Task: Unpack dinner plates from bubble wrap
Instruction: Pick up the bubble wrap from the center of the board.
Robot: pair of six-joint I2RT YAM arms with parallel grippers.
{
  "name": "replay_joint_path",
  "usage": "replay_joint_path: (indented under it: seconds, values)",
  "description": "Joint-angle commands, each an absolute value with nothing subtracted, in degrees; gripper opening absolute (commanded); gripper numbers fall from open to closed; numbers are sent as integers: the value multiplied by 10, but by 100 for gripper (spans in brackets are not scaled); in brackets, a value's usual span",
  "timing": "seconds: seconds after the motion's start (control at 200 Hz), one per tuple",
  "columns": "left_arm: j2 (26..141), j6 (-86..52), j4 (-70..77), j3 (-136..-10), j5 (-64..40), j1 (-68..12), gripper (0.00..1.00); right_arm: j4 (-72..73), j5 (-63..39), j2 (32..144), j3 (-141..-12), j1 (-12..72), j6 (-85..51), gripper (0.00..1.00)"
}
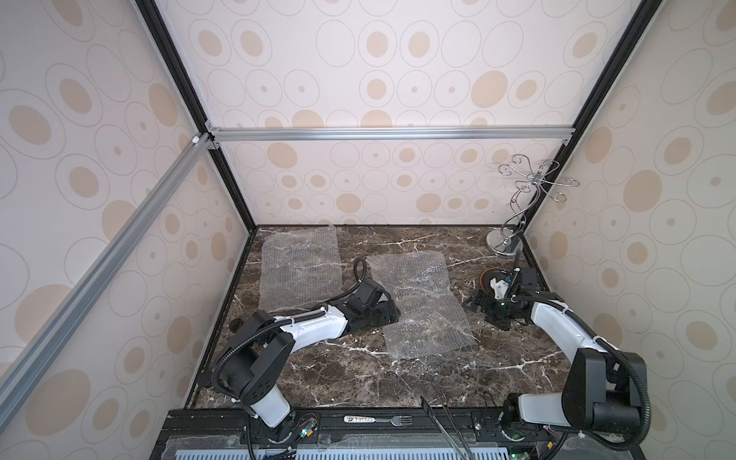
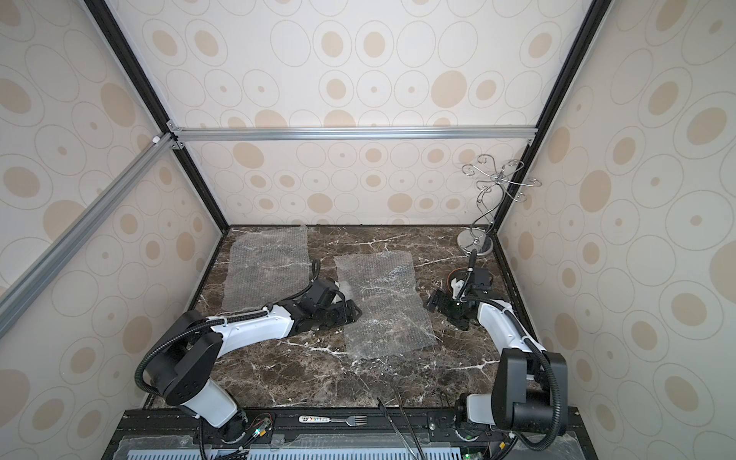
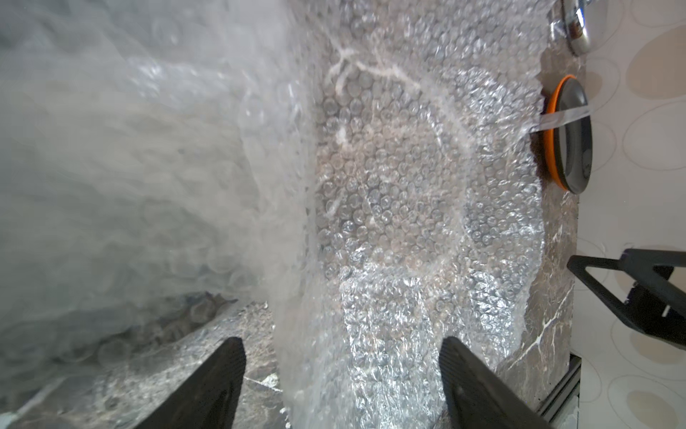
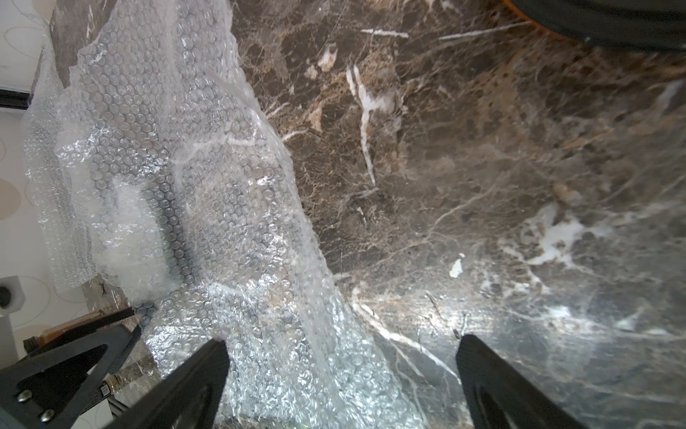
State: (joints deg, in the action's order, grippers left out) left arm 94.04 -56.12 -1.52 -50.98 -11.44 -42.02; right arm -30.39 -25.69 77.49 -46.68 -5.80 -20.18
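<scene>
The left end effector [image 1: 389, 311] sits at the left edge of the middle bubble wrap sheet [image 1: 418, 302], fingers apart astride that edge and clamping nothing. The right end effector [image 1: 474, 304], just off the sheet's right edge, is also spread wide and empty. Farther right of the sheet, a dark grey plate [image 3: 573, 137] rests on the orange plate [image 3: 550, 141]. A second sheet [image 1: 300, 271] lies left of the middle one.
</scene>
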Motion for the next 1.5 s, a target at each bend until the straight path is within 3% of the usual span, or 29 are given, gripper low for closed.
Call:
replay_joint_path:
  seconds: [0.0,0.12,0.32,0.455,0.875,1.496]
  values:
    - [958,-576,8,-519,-124,-424,77,-305,-263,782,-461,-58,-192,99]
    - [977,-573,13,-530,-126,-425,63,-305,-264,785,-462,-58,-191,99]
    - [982,-561,4,-552,-120,-425,19,-309,-261,783,-462,-58,-186,99]
    - [975,-538,-33,-586,-110,-424,0,-313,-259,782,-466,-58,-184,99]
    - [941,-450,-150,-697,-153,-346,0,-356,-245,761,-509,-58,-165,99]
    - [901,-261,-369,-824,-232,-80,0,-372,-262,777,-548,-59,-162,97]
